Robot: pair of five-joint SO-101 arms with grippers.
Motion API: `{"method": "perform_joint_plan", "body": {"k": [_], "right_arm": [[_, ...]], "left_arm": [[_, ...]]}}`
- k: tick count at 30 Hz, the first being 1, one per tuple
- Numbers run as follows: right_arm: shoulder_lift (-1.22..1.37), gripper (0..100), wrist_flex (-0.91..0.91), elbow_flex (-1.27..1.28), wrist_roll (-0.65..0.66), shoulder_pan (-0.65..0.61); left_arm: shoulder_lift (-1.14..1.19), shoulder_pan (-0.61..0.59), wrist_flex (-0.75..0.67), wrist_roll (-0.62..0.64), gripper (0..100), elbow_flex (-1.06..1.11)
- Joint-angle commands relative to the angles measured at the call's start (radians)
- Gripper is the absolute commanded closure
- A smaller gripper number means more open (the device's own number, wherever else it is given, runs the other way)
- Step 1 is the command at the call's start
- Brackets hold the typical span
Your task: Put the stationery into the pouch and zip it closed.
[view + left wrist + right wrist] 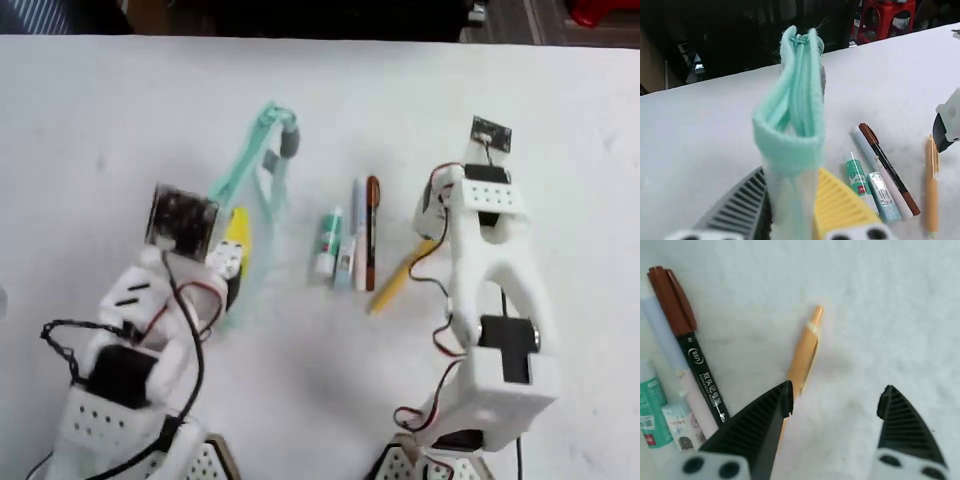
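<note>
Pouch: the mint-green pouch (255,165) lies left of centre in the high view, running from the left gripper up toward the top of the frame. In the left wrist view its green edge bands (792,125) stand up close together. I cannot tell whether the zip is undone.
Why it is held: one end is pinched, probably to keep the pouch steady while things are fed in.
Left gripper: the left gripper (232,255) is clamped on the near end of the pouch, with a grey jaw on one side and a yellow jaw on the other.
Stationery: all of it is outside the pouch, in a loose row at the centre of the white worktop (120,110).
Row, left to right in the high view: a green-and-white tube (327,243), a small pale-blue item (345,262), a pale pen (357,235) and a brown marker (372,232).
Orange pen: the orange pen (398,280) lies slanted just right of the row, apart from the marker.
Right gripper: the right gripper (837,395) is spread wide, one black jaw tip right beside the orange pen (804,352) and the other over bare worktop.
Right arm pose: it is folded forward at centre right, wrist tilted down over the pen.
Likely step: picking up the orange pen, the first item.
Progress: packing has not begun.
</note>
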Motion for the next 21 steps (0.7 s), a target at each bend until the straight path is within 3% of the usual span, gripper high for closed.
{"method": "perform_joint_plan", "body": {"k": [1, 6, 11, 16, 21], "right_arm": [[0.024, 73.6, -0.015, -0.074, -0.012, 0.016], [0.097, 73.6, -0.019, -0.130, -0.081, 0.008], [0.199, 73.7, -0.015, -0.206, -0.095, 0.007], [0.305, 73.8, -0.012, -0.267, -0.095, -0.005], [0.354, 83.7, 0.042, -0.333, -0.089, -0.004]], "left_arm": [[0.073, -0.008, 0.002, 0.046, 98, -0.018], [-0.056, -0.002, -0.031, 0.044, 98, 0.066], [-0.219, -0.002, -0.120, 0.044, 98, 0.219], [-0.355, -0.001, -0.118, 0.044, 98, 0.278], [-0.394, -0.001, -0.118, 0.044, 98, 0.313]]}}
